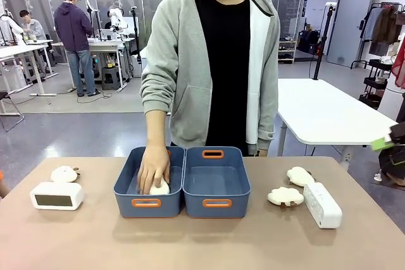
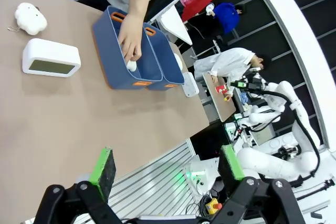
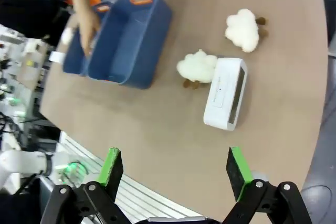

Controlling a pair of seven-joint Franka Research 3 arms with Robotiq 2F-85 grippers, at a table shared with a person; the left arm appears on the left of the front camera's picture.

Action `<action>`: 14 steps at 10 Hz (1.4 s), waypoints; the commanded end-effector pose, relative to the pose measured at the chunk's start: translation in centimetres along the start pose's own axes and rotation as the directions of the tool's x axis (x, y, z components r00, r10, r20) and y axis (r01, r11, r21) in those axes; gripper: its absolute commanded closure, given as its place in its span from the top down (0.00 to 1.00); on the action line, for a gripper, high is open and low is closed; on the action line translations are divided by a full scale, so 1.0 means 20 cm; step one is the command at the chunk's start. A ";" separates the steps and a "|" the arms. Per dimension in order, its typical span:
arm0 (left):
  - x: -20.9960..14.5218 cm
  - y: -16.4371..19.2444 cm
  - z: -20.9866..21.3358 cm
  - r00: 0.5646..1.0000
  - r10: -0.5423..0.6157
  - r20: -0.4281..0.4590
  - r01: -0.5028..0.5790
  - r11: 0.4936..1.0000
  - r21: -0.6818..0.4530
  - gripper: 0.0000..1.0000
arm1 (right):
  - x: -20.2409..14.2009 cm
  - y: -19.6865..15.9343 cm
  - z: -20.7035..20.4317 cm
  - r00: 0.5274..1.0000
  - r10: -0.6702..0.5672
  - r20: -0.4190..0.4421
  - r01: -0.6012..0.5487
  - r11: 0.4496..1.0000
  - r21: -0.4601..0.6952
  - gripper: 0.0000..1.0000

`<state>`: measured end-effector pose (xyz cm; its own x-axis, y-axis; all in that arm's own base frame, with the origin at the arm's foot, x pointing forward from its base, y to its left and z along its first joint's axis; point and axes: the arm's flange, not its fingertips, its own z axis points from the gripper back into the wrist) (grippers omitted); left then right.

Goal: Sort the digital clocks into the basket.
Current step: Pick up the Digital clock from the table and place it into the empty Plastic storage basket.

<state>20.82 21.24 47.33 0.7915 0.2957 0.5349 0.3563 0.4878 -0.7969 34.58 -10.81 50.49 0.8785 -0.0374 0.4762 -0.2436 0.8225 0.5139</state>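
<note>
One white digital clock (image 1: 57, 195) lies at the table's left, screen facing me, also seen in the left wrist view (image 2: 51, 59). The other clock (image 1: 322, 205) lies at the right, next to a plush toy, and appears in the right wrist view (image 3: 226, 100). Two blue baskets with orange handles (image 1: 215, 202) stand side by side mid-table. The person's hand (image 1: 153, 169) rests in the left basket (image 1: 124, 188) on a cream plush toy (image 1: 159, 187). My left gripper (image 2: 168, 166) hangs open above the table's near edge. My right gripper (image 3: 174, 169) is open too, short of the right clock.
A cream plush toy (image 1: 64, 173) lies behind the left clock. Two more plush toys (image 1: 300, 176) (image 1: 285, 196) lie left of the right clock. The person stands at the far side behind the baskets. Bare tabletop (image 1: 190, 245) stretches along my near edge.
</note>
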 end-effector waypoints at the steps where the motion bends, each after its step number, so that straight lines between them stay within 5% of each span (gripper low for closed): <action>1: 0.01 -0.01 0.01 1.000 -0.019 0.008 0.019 1.000 -0.017 1.00 | 0.08 0.06 -0.21 0.991 -0.074 -0.111 0.063 0.993 -0.104 1.00; 5: 0.01 -0.01 0.01 1.000 -0.019 0.008 0.019 1.000 -0.017 1.00 | 0.16 0.03 -0.58 0.961 -0.200 -0.192 0.130 0.937 -0.325 1.00; 14: 0.01 -0.01 0.01 1.000 -0.019 0.008 0.019 1.000 -0.017 1.00 | 0.06 -0.12 -1.08 0.939 -0.216 -0.267 0.074 0.887 -0.456 1.00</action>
<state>20.77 21.26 47.34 0.7916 0.2964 0.5344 0.3556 0.4877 -0.7973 44.61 -1.58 34.98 0.9872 -0.0475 0.1523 0.0139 0.9766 0.2147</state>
